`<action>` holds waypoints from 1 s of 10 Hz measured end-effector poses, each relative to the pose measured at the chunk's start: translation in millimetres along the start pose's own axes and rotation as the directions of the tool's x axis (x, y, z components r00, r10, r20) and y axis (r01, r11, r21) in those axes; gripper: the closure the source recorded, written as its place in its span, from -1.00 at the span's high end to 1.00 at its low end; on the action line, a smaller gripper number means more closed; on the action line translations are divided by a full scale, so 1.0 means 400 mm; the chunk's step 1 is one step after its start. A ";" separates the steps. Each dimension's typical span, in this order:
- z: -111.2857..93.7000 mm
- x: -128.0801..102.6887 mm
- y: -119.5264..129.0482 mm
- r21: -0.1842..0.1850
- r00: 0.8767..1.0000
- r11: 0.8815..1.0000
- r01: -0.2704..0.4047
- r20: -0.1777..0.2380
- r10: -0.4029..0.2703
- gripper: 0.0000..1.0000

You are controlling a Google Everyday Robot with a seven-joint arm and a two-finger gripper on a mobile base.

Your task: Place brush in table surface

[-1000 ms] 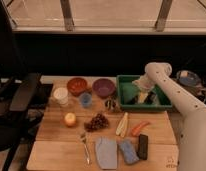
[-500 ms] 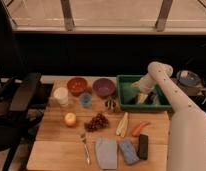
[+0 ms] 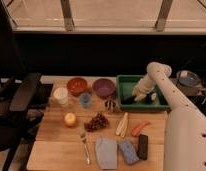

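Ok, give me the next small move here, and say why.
Probably raise the gripper straight up: it sits low inside the green bin, at what looks like the dark brush, and the bin's wall stands between it and the table surface, where the brush belongs.

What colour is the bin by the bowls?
Green bin, camera view; the gripper is down inside it.

We see the arm reaching into the green bin.
The gripper is down inside the bin, at the back right of the table, just beside a dark shape. On the table we see a red bowl, a purple bowl, grapes, a carrot, a fork and a black block, all outside the bin.
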 end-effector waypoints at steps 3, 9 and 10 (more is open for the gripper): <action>-0.013 -0.005 0.003 0.014 1.000 1.000 0.014 -0.015 -0.014 -1.00; -0.235 -0.091 -0.027 0.214 0.998 0.974 0.069 -0.025 -0.065 -1.00; -0.271 -0.106 -0.032 0.251 0.997 0.965 0.081 -0.028 -0.076 -1.00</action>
